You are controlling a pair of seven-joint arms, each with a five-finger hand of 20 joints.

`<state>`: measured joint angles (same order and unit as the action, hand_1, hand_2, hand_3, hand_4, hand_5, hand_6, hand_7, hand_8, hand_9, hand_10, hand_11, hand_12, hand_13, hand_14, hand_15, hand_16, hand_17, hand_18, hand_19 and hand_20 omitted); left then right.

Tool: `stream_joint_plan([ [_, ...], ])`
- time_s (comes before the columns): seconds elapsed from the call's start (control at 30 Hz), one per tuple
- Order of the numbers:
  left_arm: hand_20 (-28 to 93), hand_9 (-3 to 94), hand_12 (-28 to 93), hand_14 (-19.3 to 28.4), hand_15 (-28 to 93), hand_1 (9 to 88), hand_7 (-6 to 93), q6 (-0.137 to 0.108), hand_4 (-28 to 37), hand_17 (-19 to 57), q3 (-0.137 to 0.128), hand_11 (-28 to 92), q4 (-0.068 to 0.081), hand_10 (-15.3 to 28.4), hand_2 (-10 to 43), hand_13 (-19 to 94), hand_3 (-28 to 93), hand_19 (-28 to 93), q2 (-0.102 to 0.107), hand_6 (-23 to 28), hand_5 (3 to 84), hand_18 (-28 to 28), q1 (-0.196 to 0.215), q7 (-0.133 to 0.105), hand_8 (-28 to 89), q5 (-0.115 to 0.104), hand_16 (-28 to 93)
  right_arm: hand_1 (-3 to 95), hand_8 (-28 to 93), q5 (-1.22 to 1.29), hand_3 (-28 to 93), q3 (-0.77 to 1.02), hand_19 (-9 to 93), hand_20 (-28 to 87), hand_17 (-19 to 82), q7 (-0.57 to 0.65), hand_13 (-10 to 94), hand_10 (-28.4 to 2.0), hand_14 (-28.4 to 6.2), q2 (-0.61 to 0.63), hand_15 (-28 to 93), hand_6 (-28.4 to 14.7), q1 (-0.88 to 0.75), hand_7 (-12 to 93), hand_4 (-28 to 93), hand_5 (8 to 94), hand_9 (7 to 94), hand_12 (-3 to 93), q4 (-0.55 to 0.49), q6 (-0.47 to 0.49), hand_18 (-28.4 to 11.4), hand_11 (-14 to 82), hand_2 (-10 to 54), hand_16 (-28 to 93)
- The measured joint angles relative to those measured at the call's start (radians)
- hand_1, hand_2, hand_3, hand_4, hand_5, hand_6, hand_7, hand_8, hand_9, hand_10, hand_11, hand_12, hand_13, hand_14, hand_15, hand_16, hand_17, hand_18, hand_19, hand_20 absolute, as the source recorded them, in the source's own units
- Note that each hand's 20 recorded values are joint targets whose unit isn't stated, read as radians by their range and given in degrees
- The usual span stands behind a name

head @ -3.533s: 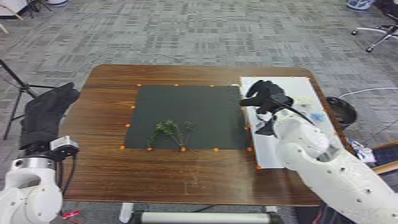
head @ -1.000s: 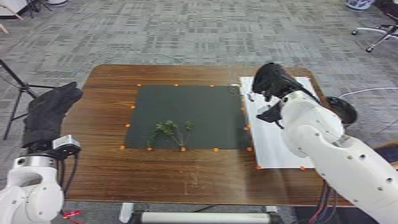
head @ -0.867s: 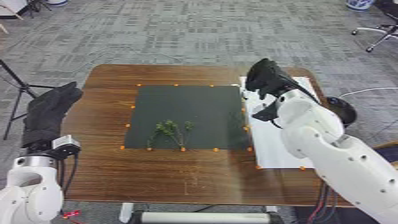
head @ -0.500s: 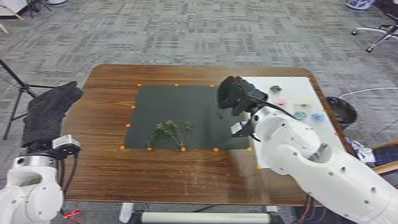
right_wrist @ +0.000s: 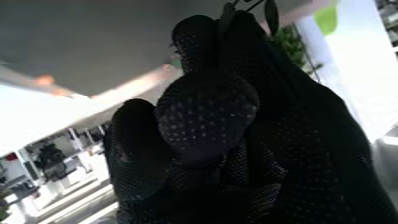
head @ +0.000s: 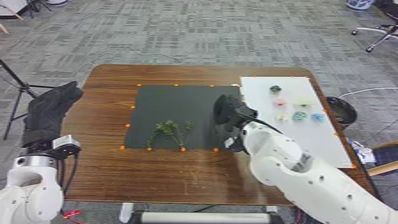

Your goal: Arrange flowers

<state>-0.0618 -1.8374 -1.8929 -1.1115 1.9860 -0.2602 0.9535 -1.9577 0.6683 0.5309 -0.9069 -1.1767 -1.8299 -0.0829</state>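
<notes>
In the head view the right hand (head: pixel 229 107) is above the right edge of the black sheet (head: pixel 182 100). In the right wrist view the right hand (right_wrist: pixel 209 112) has its thumb pressed to its fingers, pinching a thin stem with dark leaves (right_wrist: pixel 272 15) at the fingertips. Green leafy sprigs (head: pixel 167 129) lie on the lower middle of the black sheet. On the white sheet (head: pixel 311 142) are small flower heads: a dark green one (head: pixel 275 89), a pink one (head: pixel 280 102), a teal one (head: pixel 299 116) and a blue one (head: pixel 317 117). The left hand (head: pixel 51 107) is open beyond the table's left side.
Orange markers (head: pixel 183 149) line the black sheet on the brown table (head: pixel 160 177). A black bin (head: pixel 342 111) stands on the floor beyond the table's right edge. A tripod (head: pixel 19 90) is at the far left, near the left hand.
My right hand has moved from the white sheet leftward and toward the near side, over the black sheet's right edge. The flower heads it covered are uncovered. The left hand has kept still.
</notes>
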Motion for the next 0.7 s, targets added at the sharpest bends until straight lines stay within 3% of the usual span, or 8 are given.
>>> stream_joint_plan([
  [0.2,17,48.3,11,17.2,20,26.7,16.0,0.006,-26.3,1.9,0.0,20,0.0,14.0,2.6,35,70,12,0.0,-1.2,54.1,13.4,-0.001,0.0,-9,0.014,2,65.8,18,0.001,56,-0.013,89,45,67,0.014,94,-10.4,-1.4,-0.014,49,-4.1,-0.01,39,-9,69.7,92.9,41.7,0.007,0.024,-8.9,10.2,-9.5,33],
  [0.7,17,48.3,11,17.2,19,26.6,15.9,0.017,-26.3,1.7,-0.001,20,0.0,14.1,2.3,35,70,12,0.0,-0.9,54.0,13.6,-0.002,0.001,-9,0.016,2,64.9,17,0.004,56,-0.001,89,44,65,0.025,93,-10.2,-1.5,-0.011,47,-4.1,-0.063,44,-9,65.8,90.2,44.3,-0.014,0.044,-8.7,11.5,-9.5,36],
])
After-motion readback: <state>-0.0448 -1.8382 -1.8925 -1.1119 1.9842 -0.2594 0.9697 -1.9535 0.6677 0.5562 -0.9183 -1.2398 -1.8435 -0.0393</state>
